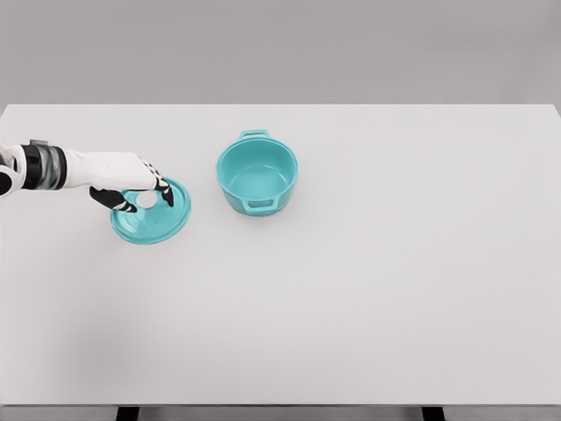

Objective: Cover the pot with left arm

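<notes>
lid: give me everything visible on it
The lid is a round teal disc with a smooth, glossy look and a pale knob at its middle. It lies flat on the white table, left of the open pot and apart from it. The left hand is over its upper half, fingers curled down around the knob; whether they actually grip it cannot be told. Nothing else touches the lid.

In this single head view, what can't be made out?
- Knob of the round teal lid: visible between the left hand's thumb and fingers, but a closed grasp cannot be confirmed.
- Left arm above the wrist: cut off by the picture's left edge.
- Right arm: out of frame.
- Far outer wall of the teal two-handled pot: hidden by its own rim.
</notes>
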Robot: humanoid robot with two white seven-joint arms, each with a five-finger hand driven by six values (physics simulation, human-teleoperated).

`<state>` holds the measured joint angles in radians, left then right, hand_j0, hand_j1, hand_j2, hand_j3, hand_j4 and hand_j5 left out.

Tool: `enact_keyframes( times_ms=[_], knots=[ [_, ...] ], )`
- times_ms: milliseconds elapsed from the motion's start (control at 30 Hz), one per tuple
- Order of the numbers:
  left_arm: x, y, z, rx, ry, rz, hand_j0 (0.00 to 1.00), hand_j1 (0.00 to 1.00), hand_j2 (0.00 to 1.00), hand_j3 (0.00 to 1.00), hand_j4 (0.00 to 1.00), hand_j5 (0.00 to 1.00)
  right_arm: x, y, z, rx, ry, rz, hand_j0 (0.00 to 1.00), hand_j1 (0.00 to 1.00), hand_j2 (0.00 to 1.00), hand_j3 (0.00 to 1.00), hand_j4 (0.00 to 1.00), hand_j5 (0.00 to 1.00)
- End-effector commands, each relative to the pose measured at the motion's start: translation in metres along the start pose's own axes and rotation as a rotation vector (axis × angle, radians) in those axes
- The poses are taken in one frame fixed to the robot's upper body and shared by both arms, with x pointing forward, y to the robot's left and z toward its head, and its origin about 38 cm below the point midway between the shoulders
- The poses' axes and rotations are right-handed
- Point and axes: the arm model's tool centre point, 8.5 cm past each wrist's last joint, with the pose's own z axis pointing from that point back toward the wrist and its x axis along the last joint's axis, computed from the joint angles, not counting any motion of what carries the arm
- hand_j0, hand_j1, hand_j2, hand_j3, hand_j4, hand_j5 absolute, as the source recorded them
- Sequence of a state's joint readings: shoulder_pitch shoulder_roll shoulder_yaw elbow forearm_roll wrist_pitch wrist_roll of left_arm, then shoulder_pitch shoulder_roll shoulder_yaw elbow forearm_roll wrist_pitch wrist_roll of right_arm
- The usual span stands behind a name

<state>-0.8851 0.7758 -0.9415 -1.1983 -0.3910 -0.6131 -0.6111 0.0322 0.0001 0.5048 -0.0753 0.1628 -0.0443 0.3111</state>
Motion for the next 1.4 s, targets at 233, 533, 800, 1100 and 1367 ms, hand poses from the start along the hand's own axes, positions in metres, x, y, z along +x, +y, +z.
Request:
enact_keyframes(
  times_ms=[233, 533, 800, 1100, 1367],
  knots=[
    [0.0024, 0.0006, -0.0057, 0.005, -0.01, 0.008, 0.66, 0.66, 0.66, 0.66, 0.66, 0.66, -0.0001, 0.0, 0.0, 0.0, 0.0, 0.0, 1.0, 1.0, 1.0, 1.0, 1.0, 1.0],
    [0.0014, -0.0027, -0.0046, 0.0, -0.006, 0.012, 0.67, 0.67, 0.67, 0.67, 0.67, 0.67, -0.0001, 0.0, 0.0, 0.0, 0.0, 0.0, 1.0, 1.0, 1.0, 1.0, 1.0, 1.0],
    [0.0013, -0.0041, -0.0046, -0.003, -0.006, 0.014, 0.6, 0.6, 0.6, 0.6, 0.6, 0.6, -0.0001, 0.0, 0.0, 0.0, 0.0, 0.001, 1.0, 1.0, 1.0, 1.0, 1.0, 1.0],
    [0.0021, -0.0053, -0.0057, -0.004, -0.009, 0.016, 0.49, 0.49, 0.49, 0.49, 0.49, 0.49, -0.0001, 0.0, 0.0, 0.0, 0.0, 0.0, 1.0, 1.0, 1.0, 1.0, 1.0, 1.0],
    [0.0007, -0.0019, -0.0018, -0.001, -0.003, 0.007, 0.41, 0.41, 0.41, 0.41, 0.41, 0.41, -0.0001, 0.0, 0.0, 0.0, 0.0, 0.001, 1.0, 1.0, 1.0, 1.0, 1.0, 1.0]
  ],
)
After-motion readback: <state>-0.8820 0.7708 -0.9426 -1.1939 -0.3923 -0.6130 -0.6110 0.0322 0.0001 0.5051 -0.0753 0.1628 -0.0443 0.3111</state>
